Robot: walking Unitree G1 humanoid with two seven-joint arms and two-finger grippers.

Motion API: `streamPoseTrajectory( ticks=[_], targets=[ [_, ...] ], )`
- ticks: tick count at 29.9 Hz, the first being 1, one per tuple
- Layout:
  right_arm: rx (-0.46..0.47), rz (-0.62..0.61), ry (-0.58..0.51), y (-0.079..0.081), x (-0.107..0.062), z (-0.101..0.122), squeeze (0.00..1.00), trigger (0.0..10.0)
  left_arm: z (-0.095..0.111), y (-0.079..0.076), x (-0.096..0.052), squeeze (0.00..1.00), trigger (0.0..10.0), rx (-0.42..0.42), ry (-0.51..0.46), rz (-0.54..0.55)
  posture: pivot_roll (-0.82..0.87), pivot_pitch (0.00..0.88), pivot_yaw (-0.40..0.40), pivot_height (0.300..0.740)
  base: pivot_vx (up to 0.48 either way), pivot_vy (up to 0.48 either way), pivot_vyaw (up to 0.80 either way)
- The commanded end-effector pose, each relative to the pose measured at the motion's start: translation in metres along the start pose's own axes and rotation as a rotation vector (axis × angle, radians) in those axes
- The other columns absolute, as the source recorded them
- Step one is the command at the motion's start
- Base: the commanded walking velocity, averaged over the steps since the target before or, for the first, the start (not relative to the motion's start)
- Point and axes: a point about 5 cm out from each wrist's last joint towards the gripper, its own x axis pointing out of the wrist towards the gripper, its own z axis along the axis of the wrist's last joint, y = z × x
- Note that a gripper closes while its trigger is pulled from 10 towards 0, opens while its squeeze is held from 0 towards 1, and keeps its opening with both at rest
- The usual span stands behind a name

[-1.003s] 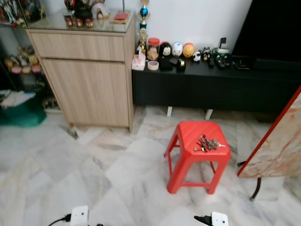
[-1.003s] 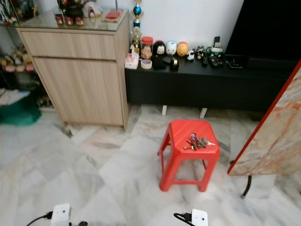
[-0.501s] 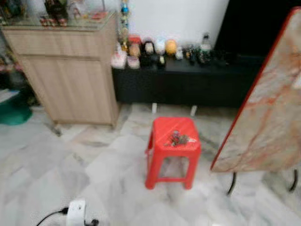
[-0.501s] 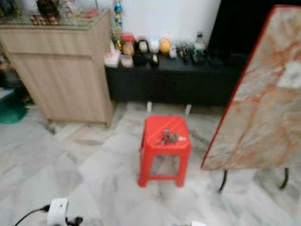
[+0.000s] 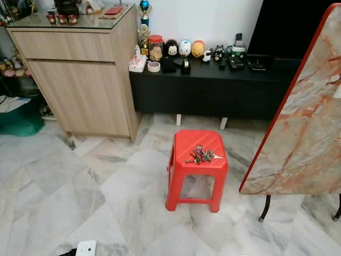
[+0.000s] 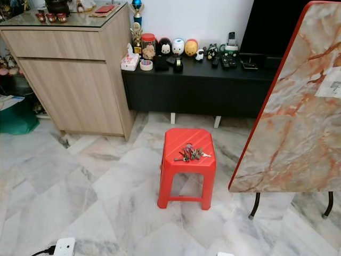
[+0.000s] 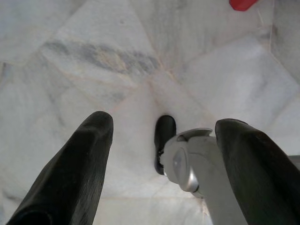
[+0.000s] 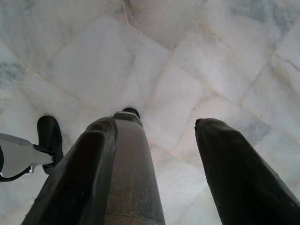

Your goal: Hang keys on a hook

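A bunch of keys lies on top of a red plastic stool standing on the marble floor in the middle of the eye views. Both arms hang low and away from the stool. In the left wrist view my left gripper is open over bare floor, with nothing between its fingers. In the right wrist view my right gripper is open too, pointing down at the floor beside my own leg. I cannot make out a hook.
A wooden cabinet stands at the back left, next to a low black TV bench with figurines. A tilted marble-patterned tabletop with a red edge stands right of the stool. A green bag sits far left.
The camera has swung right, so the stool now sits near the centre and more of the marble tabletop shows. The keys have stayed on the stool.
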Motion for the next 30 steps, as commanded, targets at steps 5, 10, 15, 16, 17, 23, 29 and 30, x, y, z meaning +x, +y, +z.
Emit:
streamPoseTrajectory(
  ticks=[5,10,15,16,17,23,29,30],
  targets=[
    [-0.055,0.036,0.026,0.009,-0.001,-0.007,0.0,10.0,-0.011,0.009,-0.004,0.0,10.0,0.004,0.03,0.022,0.06,0.0,-0.051,0.727,0.299,0.0,0.48],
    [-0.132,0.054,0.022,0.007,-0.001,-0.005,0.0,10.0,-0.008,0.007,-0.003,0.0,10.0,0.004,0.029,0.013,0.07,0.0,-0.011,0.727,0.321,0.0,0.0],
    [-0.005,0.001,-0.005,0.001,-0.001,-0.004,0.0,10.0,0.003,0.016,-0.002,0.0,10.0,0.042,0.012,0.006,0.04,0.0,-0.002,0.727,0.328,0.0,0.0],
    [0.014,-0.002,-0.008,0.001,-0.001,-0.004,0.0,10.0,0.004,0.017,-0.002,0.0,10.0,0.046,0.012,0.007,0.04,0.0,-0.002,0.727,0.33,0.0,0.0],
    [0.021,-0.003,-0.01,0.001,-0.001,-0.004,0.0,10.0,0.005,0.018,-0.002,0.0,10.0,0.049,0.012,0.009,0.04,0.0,-0.002,0.727,0.33,0.0,0.0],
    [-0.054,0.018,-0.005,0.003,0.0,-0.001,0.0,10.0,0.016,0.012,0.002,0.0,10.0,0.05,-0.007,0.003,0.04,0.0,0.02,0.727,0.331,0.0,0.0],
    [-0.022,0.029,-0.013,0.005,0.0,-0.001,0.0,10.0,0.011,0.008,0.001,0.0,10.0,0.043,0.005,-0.005,0.04,0.0,0.021,0.727,0.333,0.0,0.29],
    [-0.021,0.029,-0.008,0.005,0.0,-0.001,0.0,10.0,0.009,0.008,0.001,0.0,10.0,0.038,0.01,-0.005,0.03,0.0,0.022,0.727,0.33,0.0,0.8]
  ],
)
